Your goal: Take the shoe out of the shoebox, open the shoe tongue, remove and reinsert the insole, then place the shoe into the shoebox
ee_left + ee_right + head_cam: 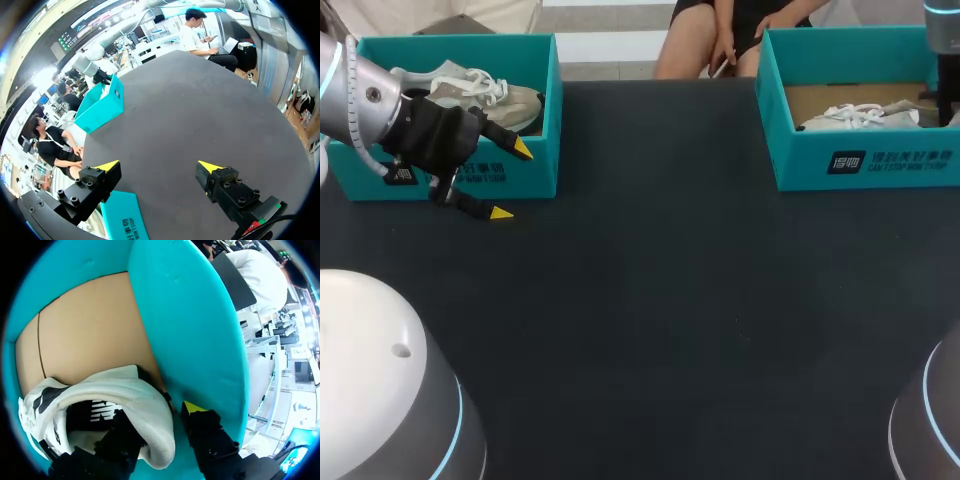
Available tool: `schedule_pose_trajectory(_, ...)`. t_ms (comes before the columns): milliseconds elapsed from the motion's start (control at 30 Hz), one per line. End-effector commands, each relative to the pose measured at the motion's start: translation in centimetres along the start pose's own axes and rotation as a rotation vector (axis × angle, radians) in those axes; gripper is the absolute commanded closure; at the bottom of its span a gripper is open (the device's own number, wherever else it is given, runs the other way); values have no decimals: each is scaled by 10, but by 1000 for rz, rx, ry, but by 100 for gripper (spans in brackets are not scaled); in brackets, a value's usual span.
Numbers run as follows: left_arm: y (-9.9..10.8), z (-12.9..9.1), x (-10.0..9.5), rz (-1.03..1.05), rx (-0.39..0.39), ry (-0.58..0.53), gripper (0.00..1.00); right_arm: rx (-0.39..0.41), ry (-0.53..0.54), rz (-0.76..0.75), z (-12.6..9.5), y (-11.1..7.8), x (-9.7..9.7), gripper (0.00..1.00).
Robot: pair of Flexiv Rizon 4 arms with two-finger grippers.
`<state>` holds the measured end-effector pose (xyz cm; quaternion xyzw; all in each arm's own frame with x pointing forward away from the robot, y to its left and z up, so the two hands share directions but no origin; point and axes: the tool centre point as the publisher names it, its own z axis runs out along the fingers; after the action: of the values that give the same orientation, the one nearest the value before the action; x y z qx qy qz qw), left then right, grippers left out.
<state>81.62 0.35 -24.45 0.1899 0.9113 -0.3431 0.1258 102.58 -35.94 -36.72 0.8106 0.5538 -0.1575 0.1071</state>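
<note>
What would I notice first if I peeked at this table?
Two bright teal boxes at the far corners of the table: the left shoebox holds a pale sneaker, the right shoebox a white sneaker. The left gripper hangs open in front of its box; the right gripper is inside the other, at the sneaker's heel.

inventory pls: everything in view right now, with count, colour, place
Shoeboxes: 2, teal, at the table's far side: left shoebox, right shoebox.
Shoes: 2, white with beige or grey, laced: left shoe in the left shoebox, right shoe in the right shoebox.
Table: 1, black, under everything.
Left gripper: 1, black with yellow tips, open, in front of the left shoebox.
Right gripper: 1, black, inside the right shoebox at the right shoe's heel.
</note>
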Motion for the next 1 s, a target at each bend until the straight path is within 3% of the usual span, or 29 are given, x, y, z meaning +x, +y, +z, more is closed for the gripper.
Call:
schedule_pose_trajectory(33,-1,0,0,0,-3,1,0,-12,11,4,-7,-3,-3,60)
schedule_pose_trajectory(600,-1,0,0,0,-3,1,0,-43,62,-5,-33,-5,-11,50)
schedule_pose_trajectory(1000,-1,0,0,0,-3,1,0,-109,132,32,-71,-15,-16,48)
